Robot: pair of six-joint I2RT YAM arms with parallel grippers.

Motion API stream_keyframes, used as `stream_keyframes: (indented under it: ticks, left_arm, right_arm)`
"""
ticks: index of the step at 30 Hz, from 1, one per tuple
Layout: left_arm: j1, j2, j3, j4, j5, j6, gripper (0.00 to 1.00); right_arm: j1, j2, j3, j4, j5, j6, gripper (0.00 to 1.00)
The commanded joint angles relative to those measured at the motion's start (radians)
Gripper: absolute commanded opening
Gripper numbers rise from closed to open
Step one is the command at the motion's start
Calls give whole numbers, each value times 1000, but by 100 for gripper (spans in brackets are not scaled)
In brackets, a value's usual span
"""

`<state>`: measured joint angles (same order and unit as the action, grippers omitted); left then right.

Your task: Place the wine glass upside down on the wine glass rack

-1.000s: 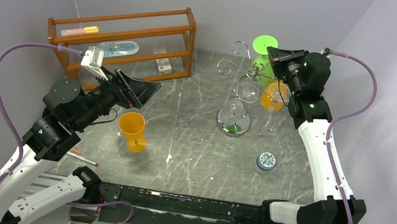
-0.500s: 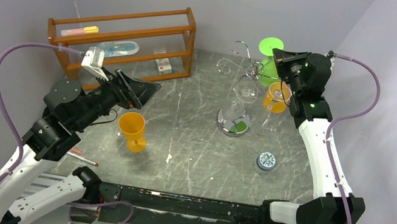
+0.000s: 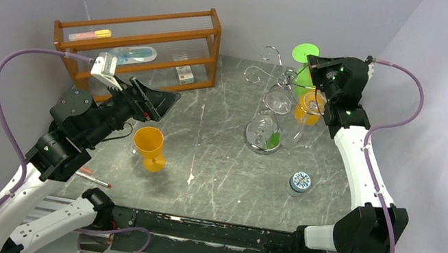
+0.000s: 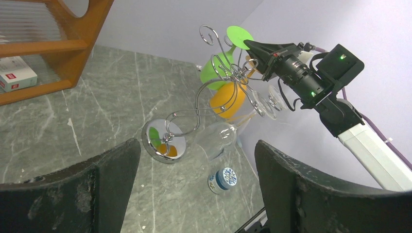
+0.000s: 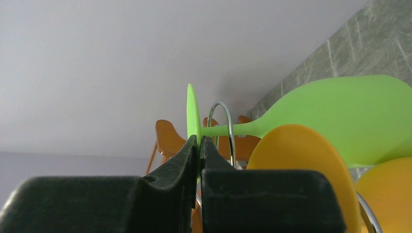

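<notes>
The green wine glass (image 3: pixel 301 77) hangs upside down, foot (image 3: pixel 305 52) up, at the back right of the chrome wine glass rack (image 3: pixel 268 99). My right gripper (image 3: pixel 315 65) is shut on the edge of that foot (image 5: pixel 193 111). In the right wrist view, the green stem crosses a curled wire arm (image 5: pixel 228 126) just past my fingertips. The left wrist view shows the glass (image 4: pixel 218 68) tilted among the rack's scroll arms (image 4: pixel 214 94). My left gripper (image 3: pixel 166 104) is open and empty above the table's left half, facing the rack.
An orange glass (image 3: pixel 310 107) and a clear glass (image 3: pixel 278 100) hang on the rack. Another orange glass (image 3: pixel 149 147) stands upright under my left arm. A small blue-lidded jar (image 3: pixel 299 181) sits near the rack's round base (image 3: pixel 263 138). The wooden shelf (image 3: pixel 139 42) stands back left.
My right gripper has shifted the green glass slightly to the right at the rack's top. The left arm has not moved.
</notes>
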<state>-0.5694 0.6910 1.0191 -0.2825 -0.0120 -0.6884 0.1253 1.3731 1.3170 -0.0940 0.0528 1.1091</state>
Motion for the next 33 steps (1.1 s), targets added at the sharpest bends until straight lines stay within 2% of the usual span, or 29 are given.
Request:
stream_keyframes:
  ticks: [1, 12, 22, 25, 30, 33]
  left_arm:
    - [2, -2, 19, -10, -25, 2, 91]
    - [2, 4, 21, -24, -30, -1, 90]
    - [2, 4, 22, -30, -36, 2, 90]
    - [2, 4, 21, -31, -34, 1, 90]
    - [2, 6, 22, -38, -36, 1, 90]
    - [2, 5, 20, -38, -38, 0, 90]
  right_arm:
    - [-10, 13, 27, 64, 10, -21, 5]
    - [-12, 58, 78, 68, -11, -46, 3]
    - [-11, 91, 101, 67, -98, -73, 8]
    - [-12, 90, 107, 51, -114, -76, 13]
    - [-12, 87, 130, 10, -122, -86, 33]
    - [-12, 75, 135, -7, -122, -92, 40]
